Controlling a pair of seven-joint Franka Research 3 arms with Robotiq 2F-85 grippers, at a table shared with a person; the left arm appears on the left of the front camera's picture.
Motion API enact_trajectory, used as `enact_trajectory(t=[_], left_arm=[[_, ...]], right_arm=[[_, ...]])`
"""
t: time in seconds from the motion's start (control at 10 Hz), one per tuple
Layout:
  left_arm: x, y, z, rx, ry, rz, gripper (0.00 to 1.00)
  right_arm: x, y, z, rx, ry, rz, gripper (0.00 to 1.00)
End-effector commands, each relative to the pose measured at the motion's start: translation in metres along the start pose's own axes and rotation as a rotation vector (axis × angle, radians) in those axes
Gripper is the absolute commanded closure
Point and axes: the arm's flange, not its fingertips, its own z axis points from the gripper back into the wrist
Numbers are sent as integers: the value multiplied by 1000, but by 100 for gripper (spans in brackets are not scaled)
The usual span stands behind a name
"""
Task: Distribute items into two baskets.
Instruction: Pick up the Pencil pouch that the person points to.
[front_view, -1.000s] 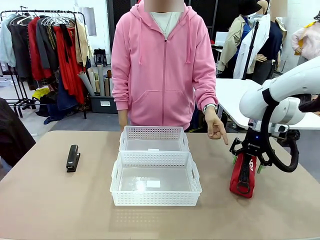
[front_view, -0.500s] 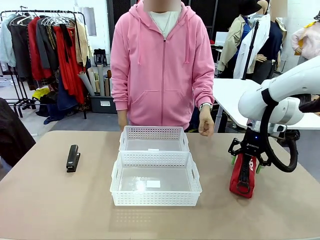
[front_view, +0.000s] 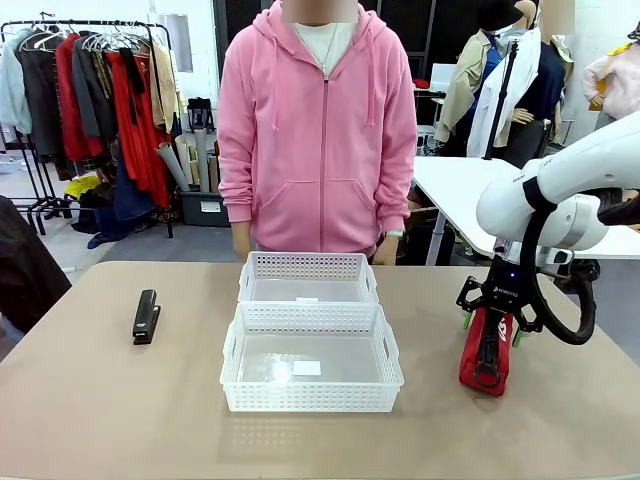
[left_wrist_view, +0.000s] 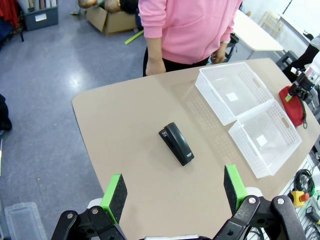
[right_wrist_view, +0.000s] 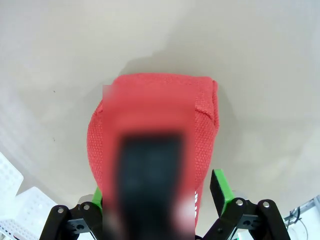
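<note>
- Your left gripper (left_wrist_view: 174, 187) hangs high above the left end of the tan tabletop (front_view: 100, 400). Its two green-padded fingers (left_wrist_view: 115, 190) stand wide apart with nothing between them.
- Below it lies the small black desk stapler (front_view: 146, 316). It is flat on the table near the left edge, well apart from everything else, with its length running from the near edge towards the far edge.
- In the middle of the table sit two white rectangular plastic baskets with lattice sides, one behind the other and touching or nearly so.
- The narrower basket (front_view: 308, 277) is by the far edge. The larger basket (front_view: 311, 358) is in front of it, towards the near edge. Each shows only a small white label on its floor.
- Behind the far edge, in line with the baskets, stands a person in a pink zipped hoodie (front_view: 320, 130) with both arms hanging down.
- Near the right edge of the table, well apart from the baskets, the soft red fabric pouch (front_view: 478, 365) lies lengthwise from near to far. Its black zipper faces up.
- Your right gripper (front_view: 492, 328) is lowered over the top of the pouch.
- Its green-padded fingers (right_wrist_view: 220, 187) are spread, one on each side of the red fabric. You cannot tell whether the pads touch the fabric, and they are not squeezing it.
- In the right wrist view the zipper is a dark blur.
</note>
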Motion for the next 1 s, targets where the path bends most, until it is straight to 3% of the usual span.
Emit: enact_trajectory(t=[0.0,0.1,0.6,0.9], left_arm=[[0,2,0,-15,-21,-14,0],[0,2,0,-15,-21,-14,0],[0,2,0,-15,-21,-14,0],[0,2,0,-15,-21,-14,0]], right_arm=[[0,1,0,1,-2,-3,0],[0,0,0,0,0,0,0],[-12,18,-2,-35,-13,-67,98],[-10,13,-1,-33,17,-88,100]])
